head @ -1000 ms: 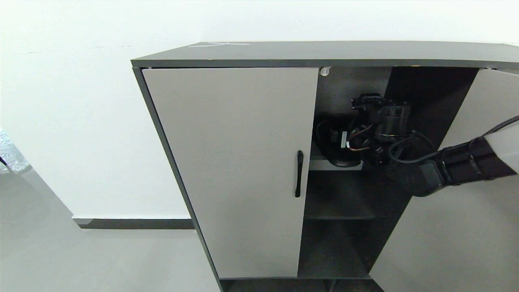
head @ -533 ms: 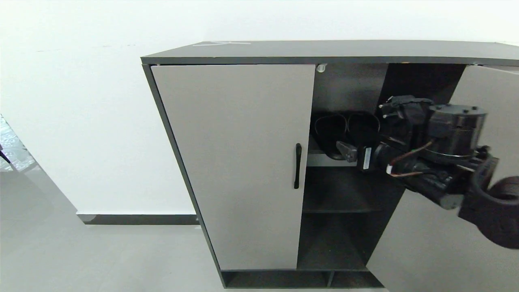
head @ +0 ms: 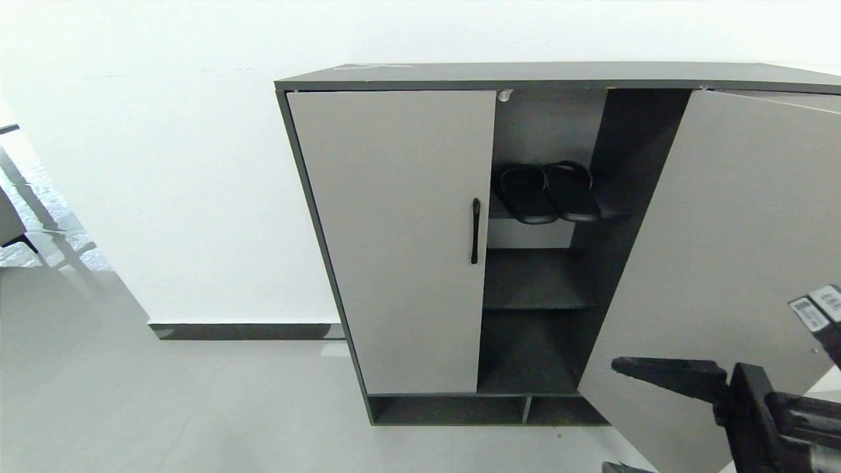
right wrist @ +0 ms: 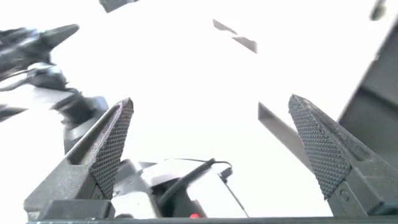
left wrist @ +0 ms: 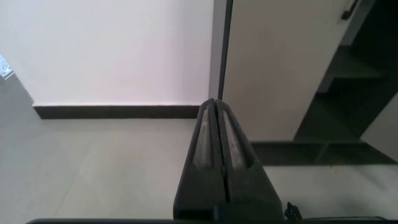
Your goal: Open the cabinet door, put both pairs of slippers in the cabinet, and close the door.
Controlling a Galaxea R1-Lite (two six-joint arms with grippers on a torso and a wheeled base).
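Cabinet (head: 525, 73) in the head view stands against a white wall (head: 164, 164), left door (head: 394, 230) closed, right door (head: 709, 249) swung open; one pair of black slippers (head: 548, 192) lies on its top shelf (head: 611, 213). Left wrist view: left gripper (left wrist: 214, 124) above the floor (left wrist: 93, 174), fingers pressed together. Right wrist view: right gripper (right wrist: 211, 106), fingers spread wide apart

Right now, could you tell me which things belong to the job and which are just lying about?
Job:
dark grey cabinet
open light grey right door
pair of black slippers on upper shelf

Lying about:
dark skirting board
white tape mark
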